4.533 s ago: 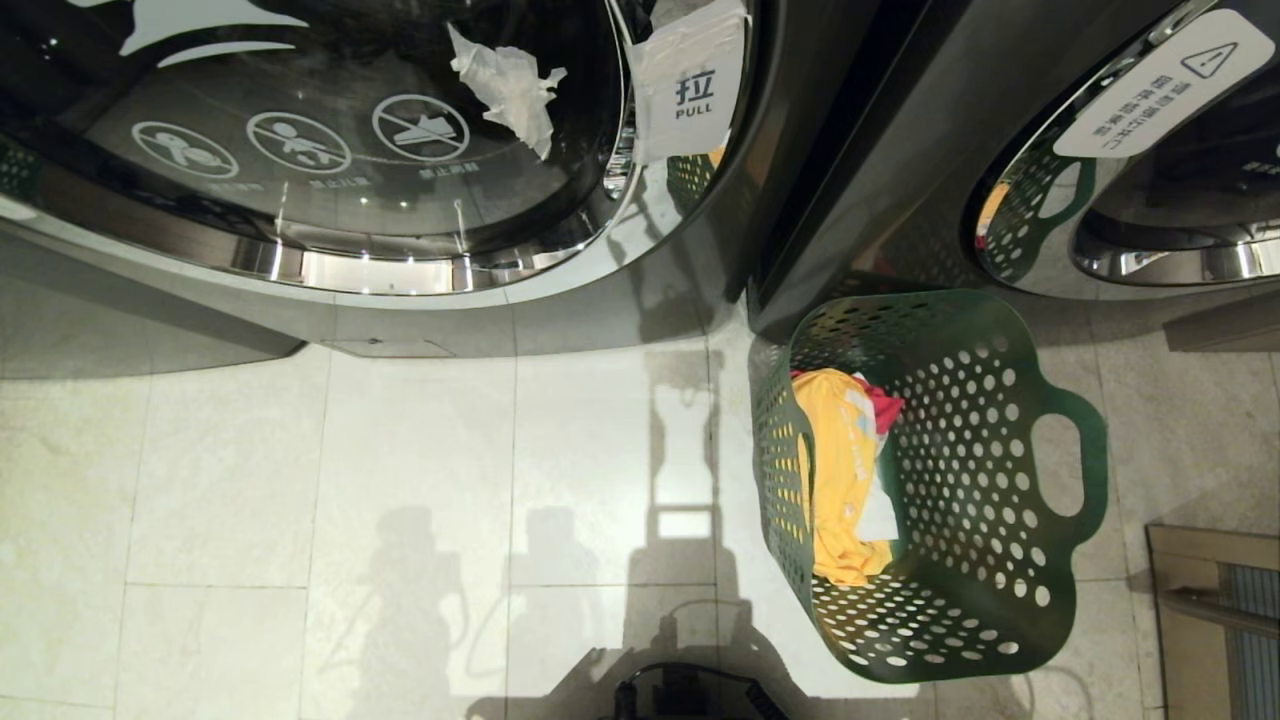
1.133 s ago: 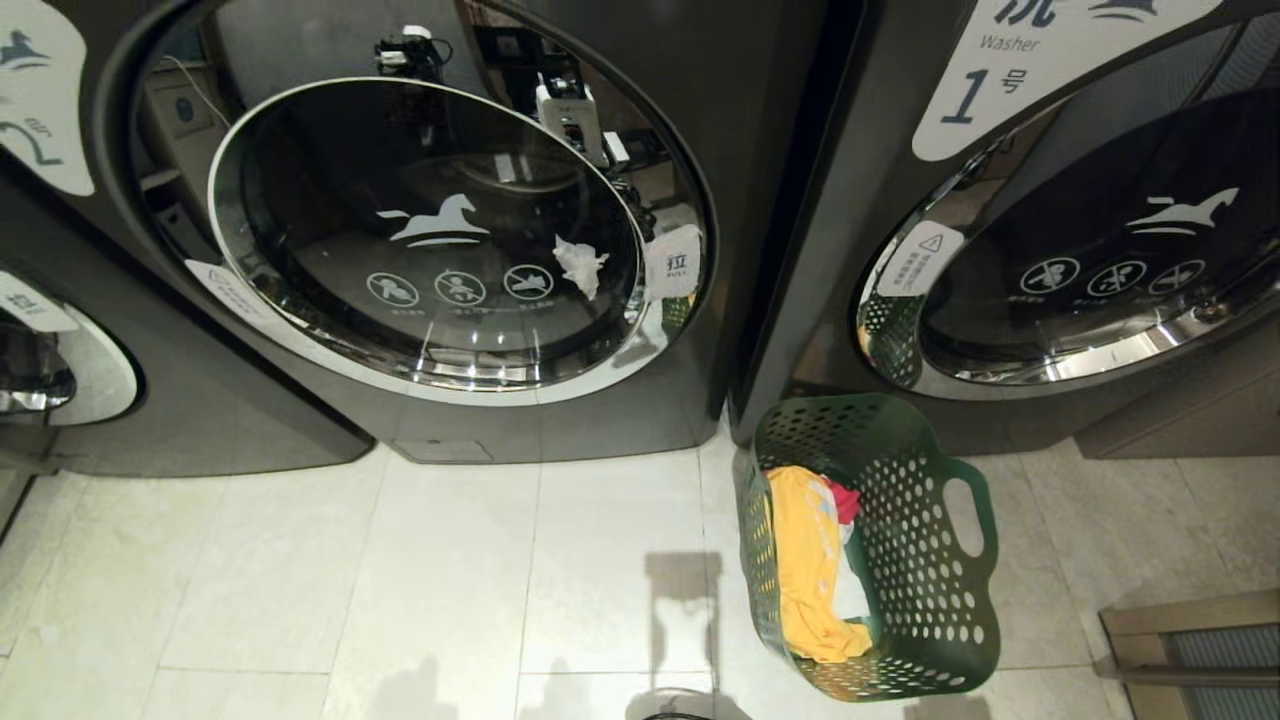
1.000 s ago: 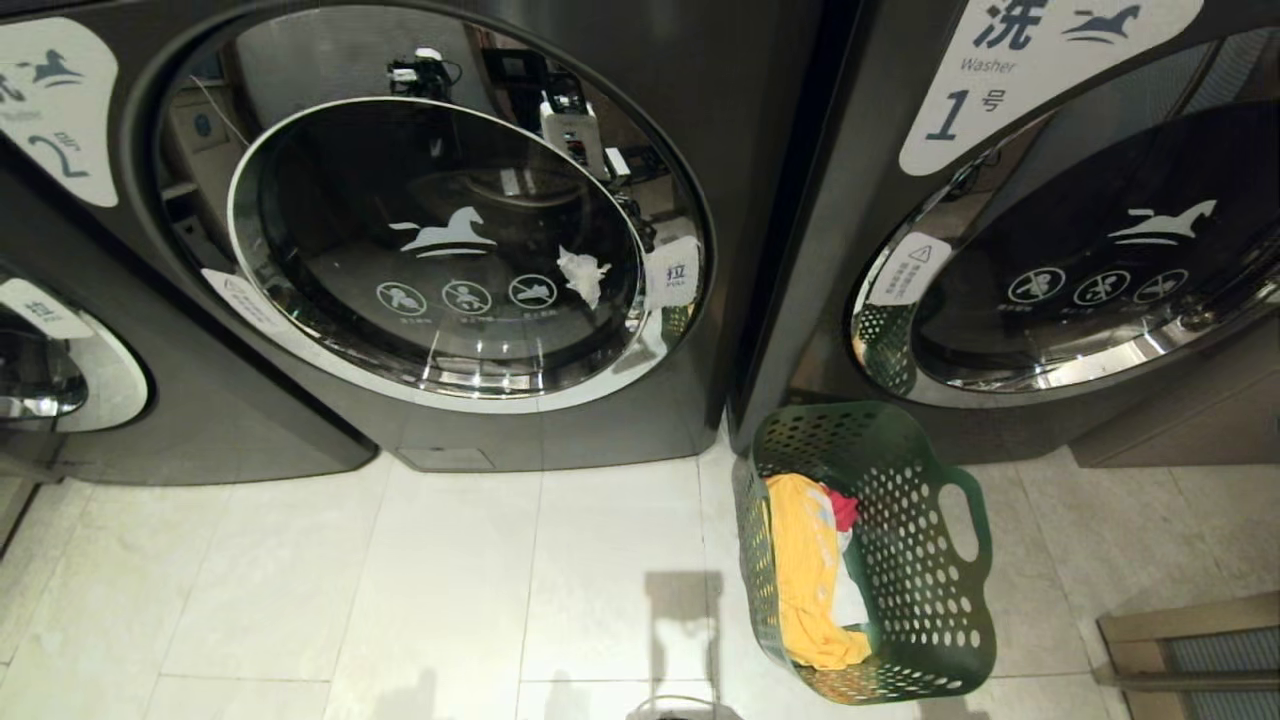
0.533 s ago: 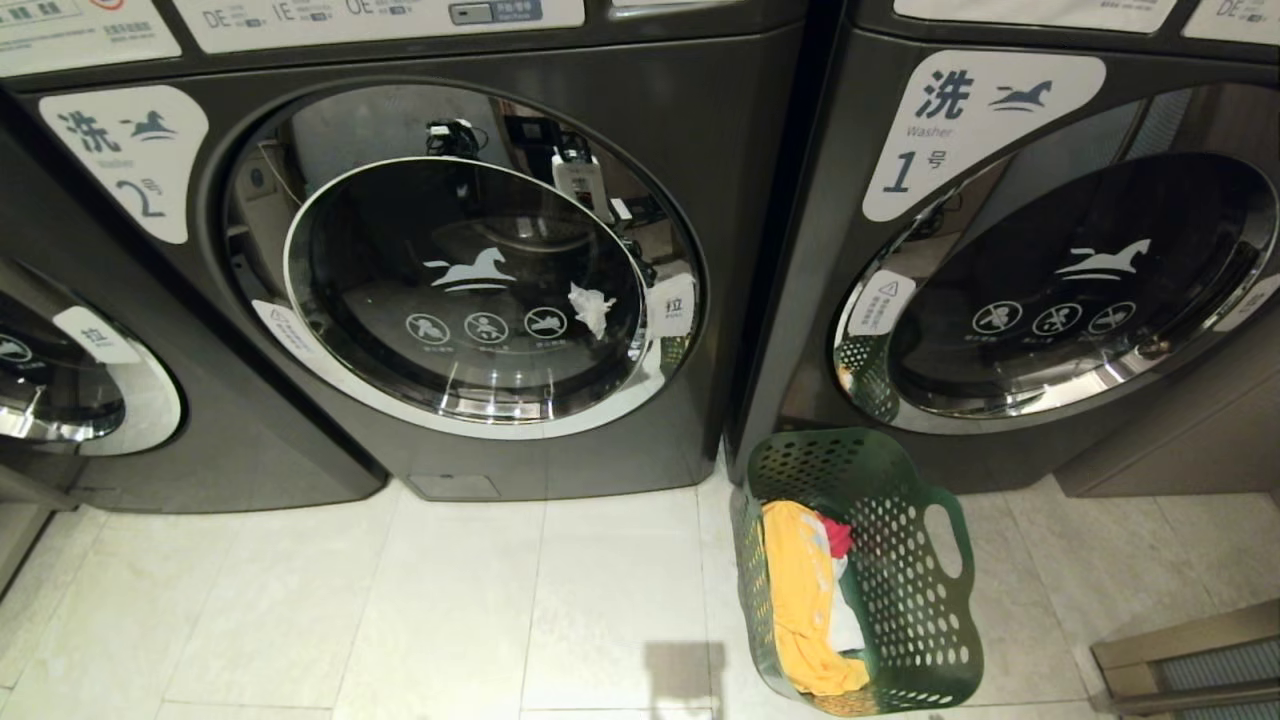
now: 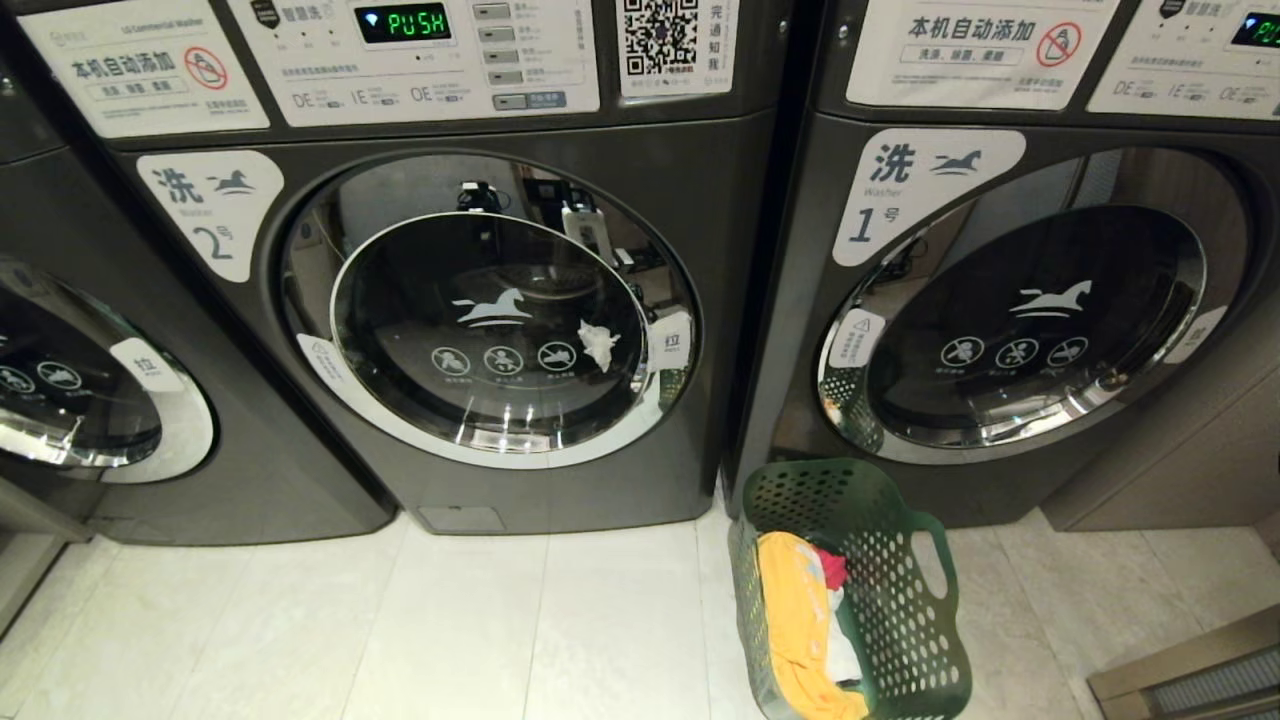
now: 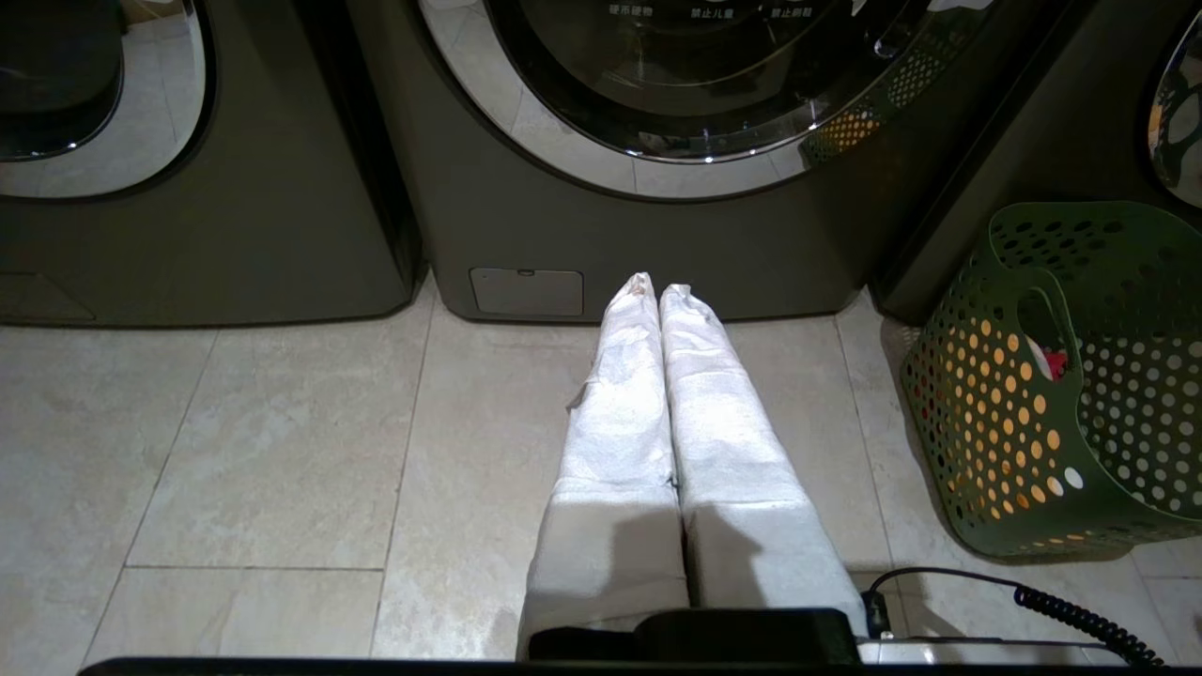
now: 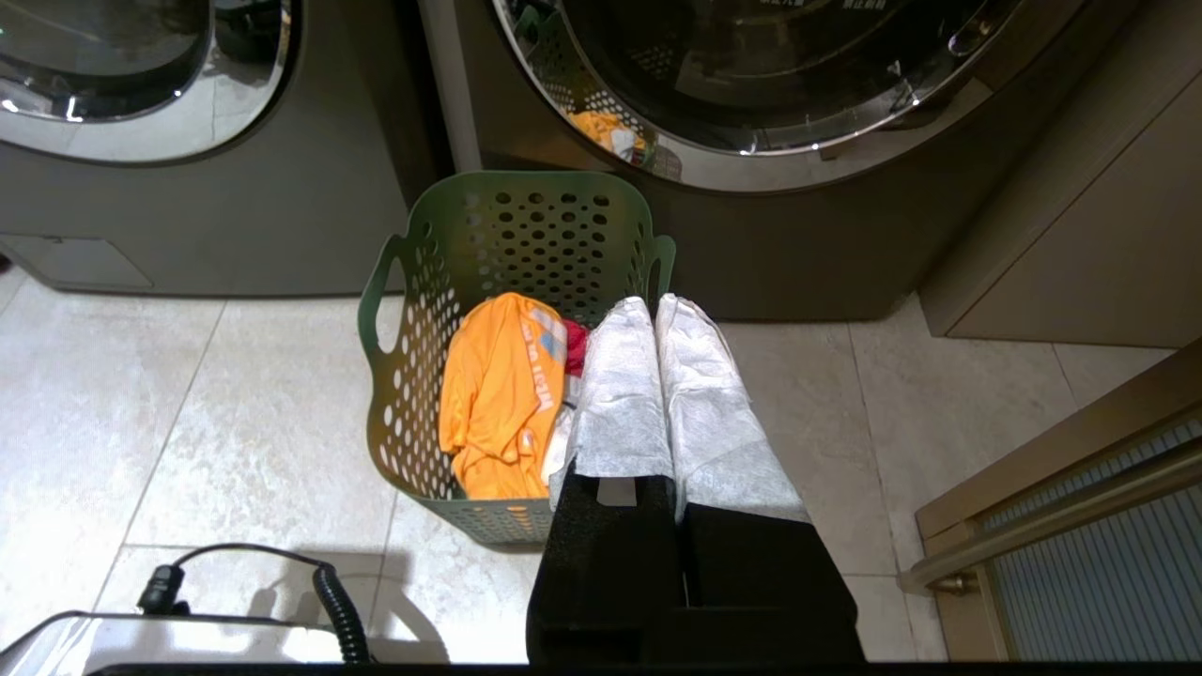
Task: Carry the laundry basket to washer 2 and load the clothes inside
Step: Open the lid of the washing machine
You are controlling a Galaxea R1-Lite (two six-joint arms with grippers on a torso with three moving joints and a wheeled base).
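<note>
Here, the dark green laundry basket [image 5: 850, 590] stands on the floor tiles against washer 1's [image 5: 1010, 300] base, right of washer 2 [image 5: 490, 330], whose door is shut. Clothes [image 7: 502, 394] lie inside. Both the left end effector [image 6: 657, 291] and right end effector [image 7: 653, 305] are closed and empty. The stiff, likely light basket is best taken by its oval handles.

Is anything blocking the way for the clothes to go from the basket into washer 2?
Yes: the round glass door of washer 2 is closed, so the drum is sealed off. The clothes lie in the laundry basket, which stands on the floor before washer 1. Bare floor lies between it and washer 2.
</note>
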